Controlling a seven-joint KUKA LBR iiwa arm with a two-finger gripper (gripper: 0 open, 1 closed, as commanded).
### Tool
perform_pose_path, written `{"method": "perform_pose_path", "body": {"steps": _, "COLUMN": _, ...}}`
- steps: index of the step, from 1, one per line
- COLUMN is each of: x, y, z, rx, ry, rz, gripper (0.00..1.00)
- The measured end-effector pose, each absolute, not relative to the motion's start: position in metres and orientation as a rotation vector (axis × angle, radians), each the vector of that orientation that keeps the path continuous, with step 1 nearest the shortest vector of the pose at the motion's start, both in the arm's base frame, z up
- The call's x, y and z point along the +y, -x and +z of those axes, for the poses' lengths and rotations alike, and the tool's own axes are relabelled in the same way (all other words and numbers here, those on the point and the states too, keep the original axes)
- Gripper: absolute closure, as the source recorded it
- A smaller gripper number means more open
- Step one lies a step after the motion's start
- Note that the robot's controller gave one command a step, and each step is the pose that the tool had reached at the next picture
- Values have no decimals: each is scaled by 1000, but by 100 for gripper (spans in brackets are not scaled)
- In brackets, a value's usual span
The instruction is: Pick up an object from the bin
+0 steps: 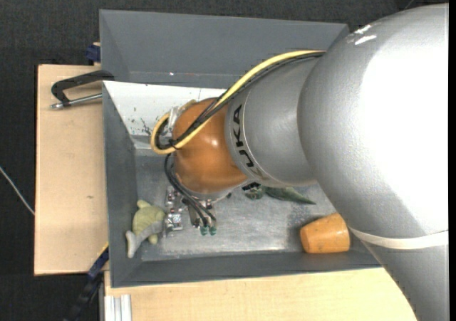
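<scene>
pale toy fish [146, 222] is just beside the hand [187, 220]; nothing is being lifted yet; open or closed cannot be told.

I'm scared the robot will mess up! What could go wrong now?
1. The claw is close beside the pale green fish-like toy, which lies tucked in the near-left corner of the bin. It might shove the toy against the wall instead of catching it, or knock the wall itself.
2. A dark green leafy thing lies partly under the arm's orange cover; the arm could drag it along.
</scene>
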State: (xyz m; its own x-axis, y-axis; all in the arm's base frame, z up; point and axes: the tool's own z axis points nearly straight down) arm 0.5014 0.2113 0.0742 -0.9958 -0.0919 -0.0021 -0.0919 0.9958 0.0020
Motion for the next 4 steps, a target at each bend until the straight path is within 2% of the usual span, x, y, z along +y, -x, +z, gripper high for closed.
{"method": "perform_pose_path", "body": {"steps": 1, "x": 196, "y": -494, "z": 241, "rx": 3127, "ry": 111, "rz": 8, "gripper": 100}}
{"method": "perform_pose_path", "body": {"steps": 2, "x": 196, "y": -492, "z": 236, "rx": 3136, "ry": 112, "rz": 4, "gripper": 0}}
{"method": "perform_pose_path", "body": {"steps": 3, "x": 196, "y": -492, "z": 236, "rx": 3136, "ry": 112, "rz": 4, "gripper": 100}}
{"method": "perform_pose_path", "body": {"steps": 4, "x": 196, "y": -492, "z": 236, "rx": 3136, "ry": 112, "rz": 4, "gripper": 0}}
